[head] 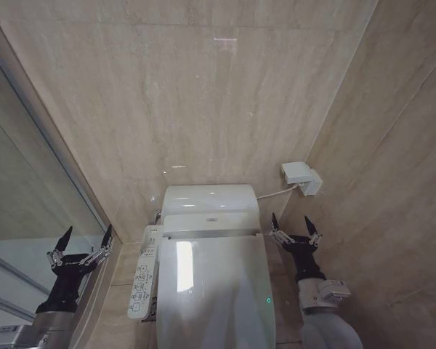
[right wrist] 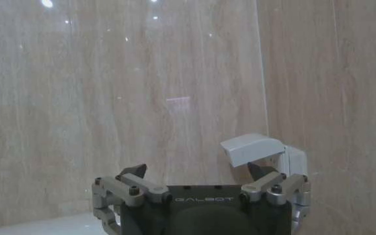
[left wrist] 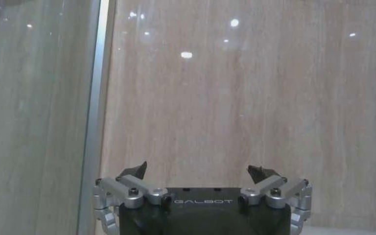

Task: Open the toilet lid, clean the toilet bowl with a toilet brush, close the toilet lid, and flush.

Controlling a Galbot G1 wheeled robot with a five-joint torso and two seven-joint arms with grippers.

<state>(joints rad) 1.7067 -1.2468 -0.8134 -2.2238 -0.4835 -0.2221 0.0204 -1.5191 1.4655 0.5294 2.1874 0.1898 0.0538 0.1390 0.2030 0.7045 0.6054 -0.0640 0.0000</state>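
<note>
Beige marble-look wall tiles (head: 203,94) back the glossy white oval plastic toilet lid (head: 214,291), which lies closed at centre. Flanking it, the left gripper (head: 83,242) and right gripper (head: 294,226) hover with fingers spread, grasping nothing.

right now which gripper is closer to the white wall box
The right gripper: it hangs open beside the toilet lid, just below the white wall box. The left gripper is open across the toilet, by the glass panel.

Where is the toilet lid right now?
In the head view, the toilet lid lies shut over the bowl, low in the middle, between the left gripper and right gripper, with the button panel on its left.
</note>
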